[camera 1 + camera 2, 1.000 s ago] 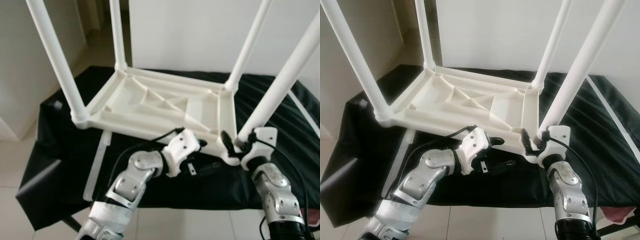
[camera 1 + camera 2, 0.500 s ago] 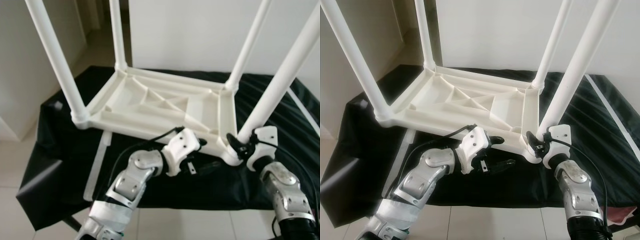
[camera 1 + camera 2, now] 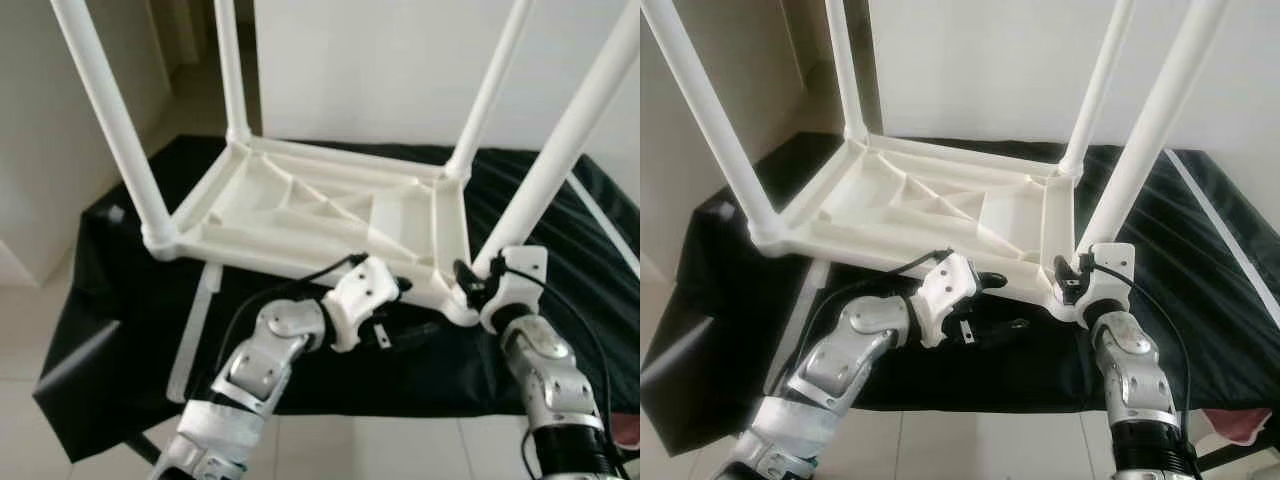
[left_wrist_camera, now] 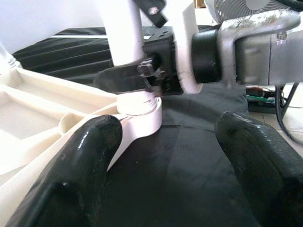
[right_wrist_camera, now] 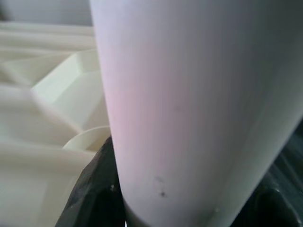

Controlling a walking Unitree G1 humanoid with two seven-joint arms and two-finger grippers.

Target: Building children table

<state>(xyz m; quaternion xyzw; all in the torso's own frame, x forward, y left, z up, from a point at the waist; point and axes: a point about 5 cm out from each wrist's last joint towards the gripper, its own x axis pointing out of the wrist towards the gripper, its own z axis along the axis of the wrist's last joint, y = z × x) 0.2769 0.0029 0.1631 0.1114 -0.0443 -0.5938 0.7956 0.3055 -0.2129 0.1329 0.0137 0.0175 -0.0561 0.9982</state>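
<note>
A: What is new here?

B: The right end effector (image 3: 1072, 277) has moved back in to the bottom of the near right leg (image 3: 1140, 140). Half a second ago it sat a bit lower and more to the side. A second ago it was up close to the leg, much like now.

A: Is it holding the leg?

B: Yes. Its black fingers (image 5: 94, 189) are closed around the leg, just above the corner socket (image 4: 139, 113). The right wrist view shows the white leg pressed tight between them.

A: Where is the table?

B: The table (image 3: 300, 215) lies upside down on the black worktop (image 3: 120, 290). All four legs stick up. The held leg is at about 4 o'clock from the middle of the table. The others are at about 2, 8 and 11 o'clock.

A: And the left end effector?

B: The left end effector (image 3: 405, 325) has stayed put. It is wide open and holds nothing. It sits low over the black cloth, just in front of the table's near edge, and points at that same corner. One finger (image 4: 78, 165) is right beside the socket.

A: What does that mean for the job?

B: I think the table is nearly built. The last leg looks like it is being pushed or turned tight in its hole. A loose white strip (image 3: 195, 330) lies on the cloth at about 8 o'clock.
</note>
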